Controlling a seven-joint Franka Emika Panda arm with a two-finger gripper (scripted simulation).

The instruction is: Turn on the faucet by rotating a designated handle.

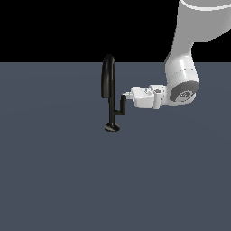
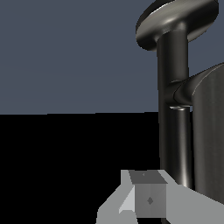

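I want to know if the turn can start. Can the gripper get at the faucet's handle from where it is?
Probably yes: the gripper is level with the handle and at its upright tip, with nothing between them. Actual contact cannot be told.

flat grey-blue floor (image 1: 54,180) carries only the faucet (image 1: 109,90).

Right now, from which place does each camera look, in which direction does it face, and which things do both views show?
Exterior view: it sits off the arm, above floor level, looking slightly down at the slim glossy black faucet on the grey-blue floor; the white robot arm and its gripper reach in from the exterior view's right.
Wrist view: it sits on the wrist, close to the faucet's stem and round base disc; only a grey fingertip shows.
Shared: faucet, gripper, floor.
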